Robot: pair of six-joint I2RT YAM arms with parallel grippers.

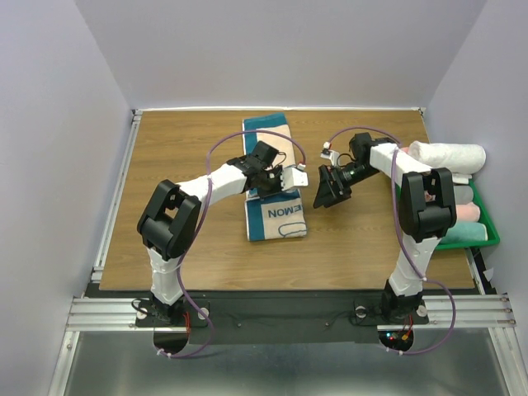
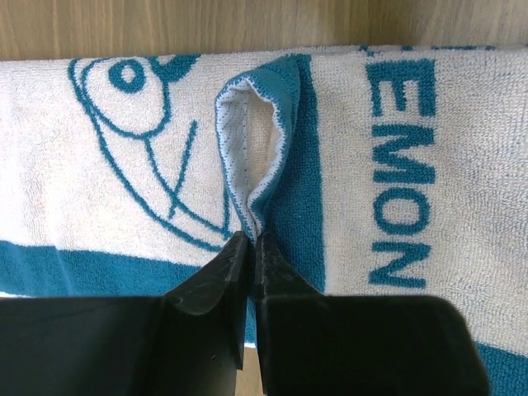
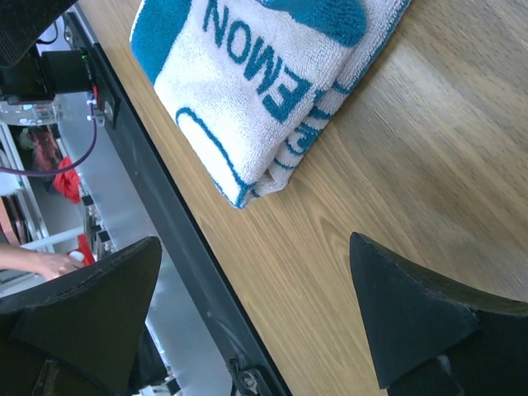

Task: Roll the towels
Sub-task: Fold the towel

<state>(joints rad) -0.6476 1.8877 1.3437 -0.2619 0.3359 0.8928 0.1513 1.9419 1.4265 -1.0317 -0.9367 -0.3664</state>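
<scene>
Towel [image 1: 276, 216]: long axis runs near-to-far on the bench [image 1: 181, 165], lettering end nearest.
Left fingers [image 2: 210, 285]: clamped on a towel fold.
Right fingers [image 3: 404, 305]: apart, alongside.

Wooden table [image 1: 346, 247] boxed by pale walls [image 1: 49, 124]; metal rails [image 1: 103, 313], seemingly aluminium, edge it

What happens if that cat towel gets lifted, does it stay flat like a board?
Probably not: where the left pincer pinches the towel, the cloth buckles into a soft loop, so it would likely droop. Its fuzzy terry surface looks grippy, so slipping seems unlikely. Lying folded flat on the wooden table, it shouldn't roll by itself.
</scene>
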